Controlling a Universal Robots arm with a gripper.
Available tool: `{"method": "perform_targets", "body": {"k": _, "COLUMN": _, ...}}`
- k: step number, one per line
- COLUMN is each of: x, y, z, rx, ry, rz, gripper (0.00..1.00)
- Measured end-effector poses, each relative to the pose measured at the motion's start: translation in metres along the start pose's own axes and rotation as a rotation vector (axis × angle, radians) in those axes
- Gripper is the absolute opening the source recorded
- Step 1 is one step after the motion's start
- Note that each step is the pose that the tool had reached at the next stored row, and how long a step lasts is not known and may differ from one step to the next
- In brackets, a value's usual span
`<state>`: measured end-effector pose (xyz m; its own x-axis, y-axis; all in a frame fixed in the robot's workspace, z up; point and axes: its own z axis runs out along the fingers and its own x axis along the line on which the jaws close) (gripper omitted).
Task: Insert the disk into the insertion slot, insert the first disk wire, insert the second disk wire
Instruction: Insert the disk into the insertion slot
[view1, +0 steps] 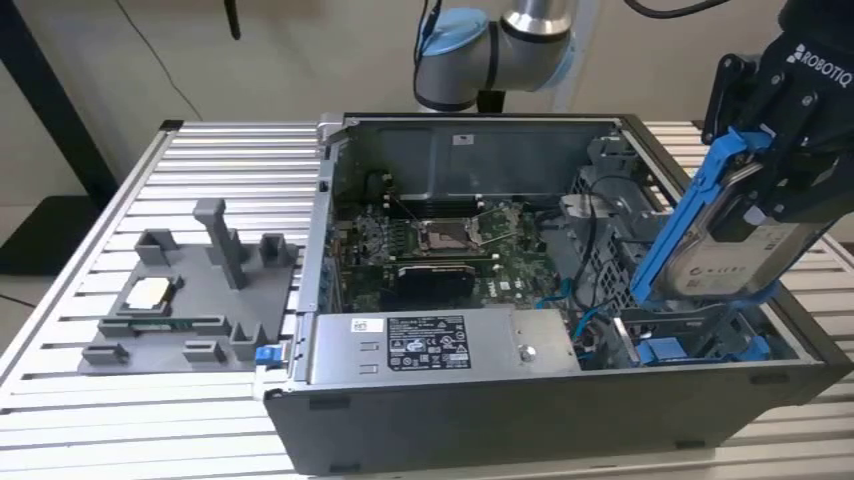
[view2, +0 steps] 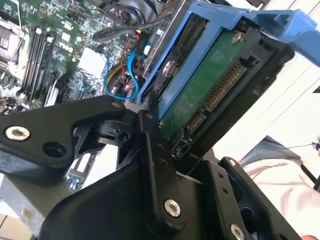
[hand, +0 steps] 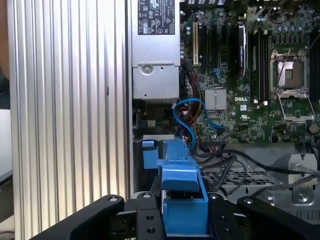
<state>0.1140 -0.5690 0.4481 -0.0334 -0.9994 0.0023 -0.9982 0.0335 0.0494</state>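
My gripper (view1: 771, 185) is shut on the disk (view1: 727, 258), a silver drive with a white label in a blue carrier frame (view1: 694, 195). The disk hangs steeply tilted, and its lower end reaches down to the insertion slot (view1: 683, 345), the blue-railed bay at the case's corner on the exterior view's right. In the second wrist view the disk's green circuit board (view2: 210, 90) and connectors face the camera between my black fingers (view2: 150, 142). In the first wrist view the blue carrier (hand: 182, 200) sits clamped in my gripper (hand: 185, 222). Thin blue disk wires (hand: 192, 112) loop loose inside the case beside the bay.
The open computer case (view1: 534, 420) lies on a slatted metal table (view1: 227, 160). Inside are the motherboard (view1: 447, 250) and a grey power-supply box (view1: 441, 345). A grey fixture tray (view1: 187, 300) stands at the exterior view's left.
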Motion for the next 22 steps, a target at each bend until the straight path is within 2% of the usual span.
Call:
{"method": "perform_targets", "body": {"k": 11, "x": 0.0023, "y": -0.004, "z": 0.0166, "rx": 0.0, "ry": -0.0003, "rz": 0.0, "gripper": 0.33}}
{"method": "perform_targets", "body": {"k": 17, "x": 0.0064, "y": -0.0049, "z": 0.0228, "rx": -0.0003, "ry": -0.0001, "rz": -0.01, "gripper": 0.33}}
{"method": "perform_targets", "body": {"k": 22, "x": 0.0069, "y": -0.0054, "z": 0.0278, "rx": -0.0003, "ry": 0.0002, "rz": -0.016, "gripper": 0.33}}
